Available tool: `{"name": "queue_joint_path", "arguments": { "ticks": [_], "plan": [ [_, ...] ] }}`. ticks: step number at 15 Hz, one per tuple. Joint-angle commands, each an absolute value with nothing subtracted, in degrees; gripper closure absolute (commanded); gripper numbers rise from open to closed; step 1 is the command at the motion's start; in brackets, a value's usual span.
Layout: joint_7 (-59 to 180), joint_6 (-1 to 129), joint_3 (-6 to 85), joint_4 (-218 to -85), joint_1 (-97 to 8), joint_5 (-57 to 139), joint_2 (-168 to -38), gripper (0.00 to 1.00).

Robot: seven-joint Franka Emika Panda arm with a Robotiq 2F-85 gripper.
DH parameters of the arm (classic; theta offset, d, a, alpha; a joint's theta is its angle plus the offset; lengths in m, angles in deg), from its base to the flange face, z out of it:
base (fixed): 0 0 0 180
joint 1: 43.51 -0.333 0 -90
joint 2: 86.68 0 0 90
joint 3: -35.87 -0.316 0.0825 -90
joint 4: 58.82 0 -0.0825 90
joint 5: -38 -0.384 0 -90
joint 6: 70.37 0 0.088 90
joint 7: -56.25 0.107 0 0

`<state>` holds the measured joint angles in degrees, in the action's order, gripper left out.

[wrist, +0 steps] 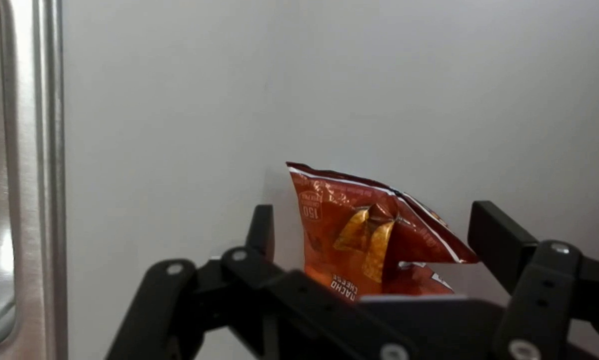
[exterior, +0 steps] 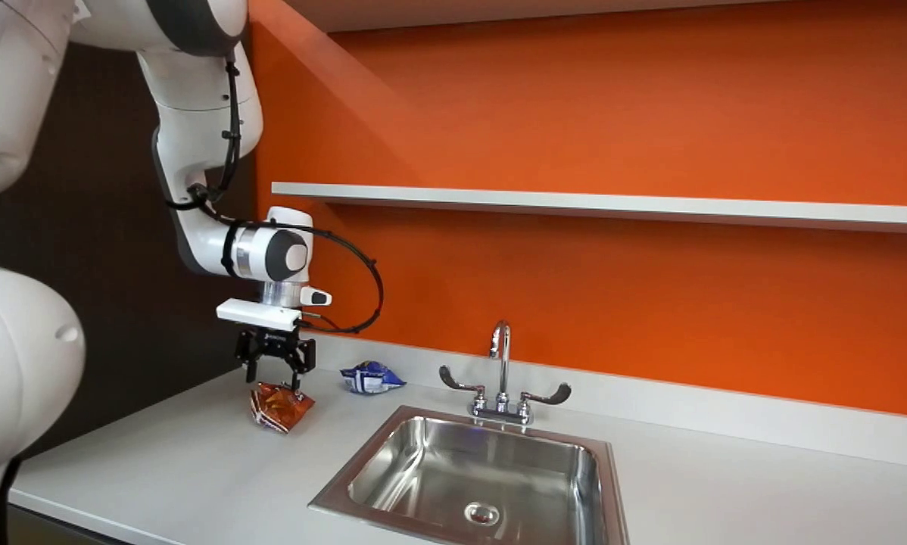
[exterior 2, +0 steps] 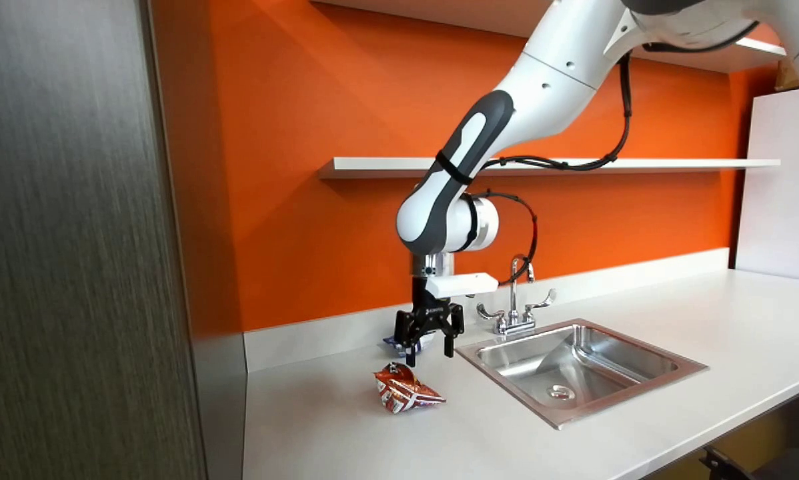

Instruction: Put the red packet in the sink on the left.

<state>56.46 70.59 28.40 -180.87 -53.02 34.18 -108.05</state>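
Observation:
The red packet (exterior: pixel 285 409) is crinkled and red-orange with white markings. It lies on the counter to the left of the sink (exterior: pixel 366 454) in both exterior views (exterior 2: pixel 406 390). My gripper (exterior: pixel 273 378) points down just above the packet; it also shows in an exterior view (exterior 2: pixel 430 356). In the wrist view, the open fingers (wrist: pixel 374 225) stand on either side of the packet (wrist: pixel 337 240), with a gap at the left finger. Whether the right finger touches the packet's corner I cannot tell. The packet's lower part is hidden by the gripper. The sink's steel rim (wrist: pixel 27 175) shows at the wrist view's left edge.
A small blue and white packet (exterior: pixel 372 378) lies near the backsplash behind the gripper. A chrome faucet (exterior: pixel 503 371) with two lever handles stands behind the basin. A white shelf (exterior: pixel 575 200) runs along the orange wall. A dark panel (exterior 2: pixel 93 267) borders the counter's left end.

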Motion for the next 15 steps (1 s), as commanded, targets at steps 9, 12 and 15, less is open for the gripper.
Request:
{"name": "queue_joint_path", "arguments": {
  "ticks": [9,12,15],
  "plan": [
    [59.92,69.92,29.93,-168.78,-55.11,37.33,-118.68,0.0],
    [60.23,69.94,30.37,-167.68,-55.2,37.52,-119.87,0.0],
    [60.57,69.94,30.68,-166.88,-55.34,37.54,-120.67,0.0]
  ]
}}
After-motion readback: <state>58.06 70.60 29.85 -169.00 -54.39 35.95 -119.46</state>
